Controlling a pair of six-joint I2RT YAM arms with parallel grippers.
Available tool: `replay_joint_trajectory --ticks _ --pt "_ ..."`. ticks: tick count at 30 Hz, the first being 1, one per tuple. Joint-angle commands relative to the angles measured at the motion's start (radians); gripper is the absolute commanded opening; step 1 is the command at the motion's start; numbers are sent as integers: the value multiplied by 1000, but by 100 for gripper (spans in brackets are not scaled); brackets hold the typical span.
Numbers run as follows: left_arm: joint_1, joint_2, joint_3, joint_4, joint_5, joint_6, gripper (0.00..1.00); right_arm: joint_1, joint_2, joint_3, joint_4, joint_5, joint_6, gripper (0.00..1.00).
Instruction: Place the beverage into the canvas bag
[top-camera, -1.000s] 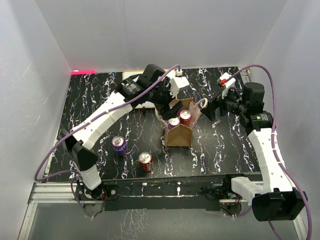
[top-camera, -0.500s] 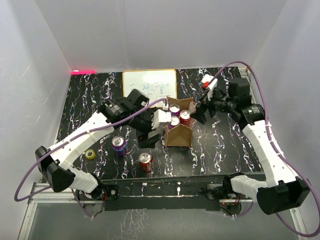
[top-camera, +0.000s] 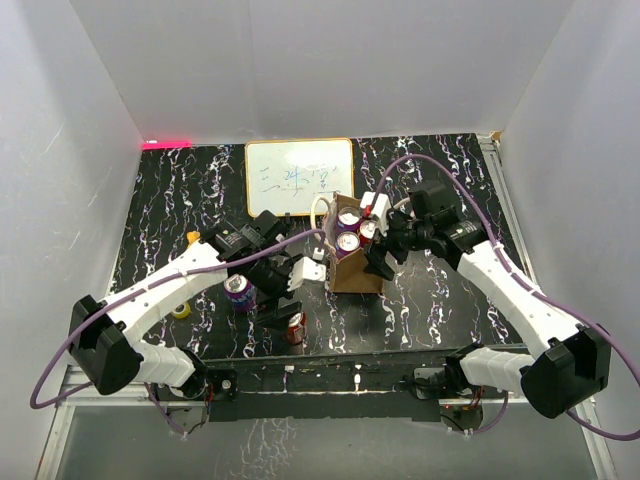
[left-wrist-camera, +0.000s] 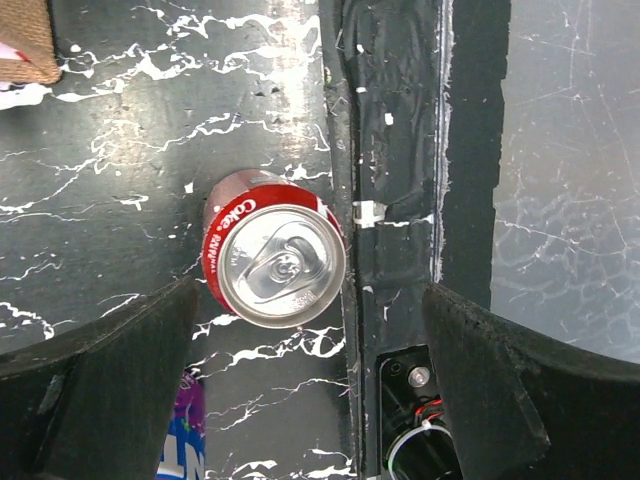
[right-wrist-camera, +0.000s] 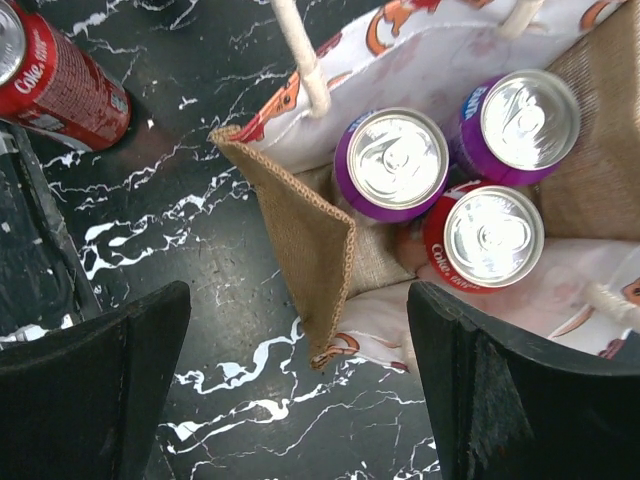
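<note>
Red Coke can (left-wrist-camera: 275, 265) between spread left jaws; overhead view half-hides it.

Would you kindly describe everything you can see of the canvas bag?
The canvas bag stands upright and open on the black marbled table. Two sides are coarse tan weave; the other two are white with a red-orange print. Two cream rope handles rise from the rim. Inside stand two purple cans and one red can, tops up.
</note>
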Motion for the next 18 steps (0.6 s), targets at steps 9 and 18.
replay_joint_trajectory --ticks 9,18 --pt "-15 -14 -109 149 -23 13 97 5 -18 -90 101 27 -2 92" --pt "-34 1 -182 245 -63 -16 92 4 -30 -118 99 22 -6 87"
